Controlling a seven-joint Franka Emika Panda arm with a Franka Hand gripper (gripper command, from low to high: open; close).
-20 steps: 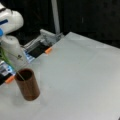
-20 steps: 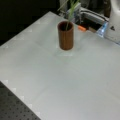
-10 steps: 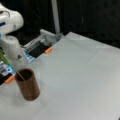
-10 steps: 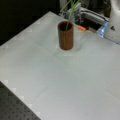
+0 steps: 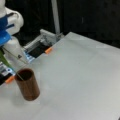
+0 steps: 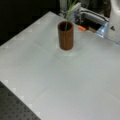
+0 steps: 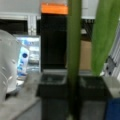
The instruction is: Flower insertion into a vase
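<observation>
— Where is the vase [image 5: 27, 84]?

— Upright on the table [image 5: 82, 80], at a front view's lower left. My flower stem [image 6: 68, 14] dips into its mouth.

— Your gripper?

— I cannot place it in the front views; it is shut on the stem. The flower isn't released.

The pale table [image 5: 82, 75] (matte) carries the upright vase [image 5: 27, 84].

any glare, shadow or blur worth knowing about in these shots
In both front views the white table is evenly lit, with only a faint shadow at the vase base. In a front view the background is near black. In the wrist view the green stem and leaf fill part of the frame, soft and out of focus.
</observation>
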